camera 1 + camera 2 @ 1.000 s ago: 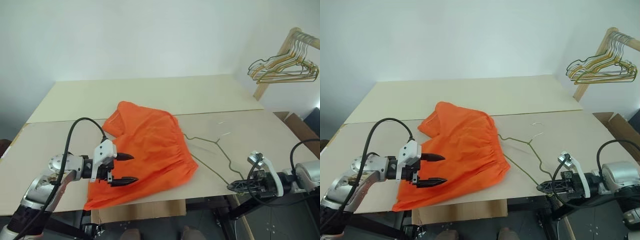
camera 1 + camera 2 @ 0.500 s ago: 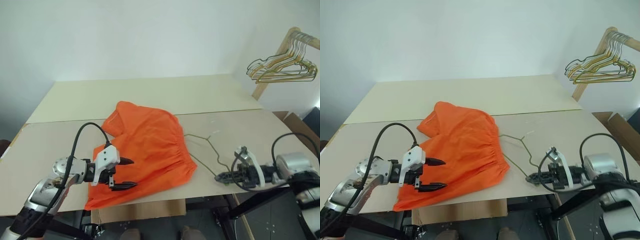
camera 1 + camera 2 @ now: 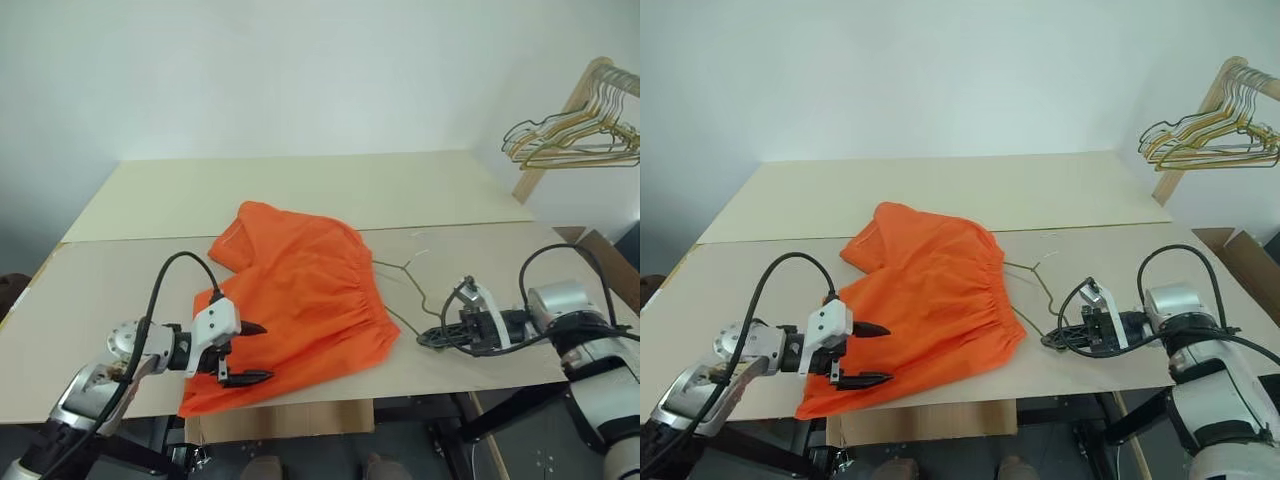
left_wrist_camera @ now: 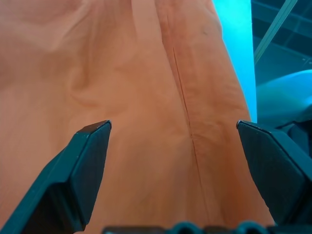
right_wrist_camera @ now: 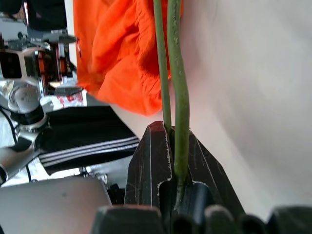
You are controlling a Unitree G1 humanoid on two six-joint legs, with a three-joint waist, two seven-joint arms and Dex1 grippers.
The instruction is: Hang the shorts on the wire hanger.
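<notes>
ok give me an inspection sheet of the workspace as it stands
surface: beige table, a second paler board behind it
job's things: orange shorts lie flat; wire hanger lies beside them, one end under the waistband
clutter: nothing seen
grippers: left tool open, hovering over the shorts' near corner; right tool shut on the wire hanger's near end
cables: black cable loops over the left wrist, another over the right
surroundings: wooden rack with wire hangers at right, plain wall, cardboard box
</notes>
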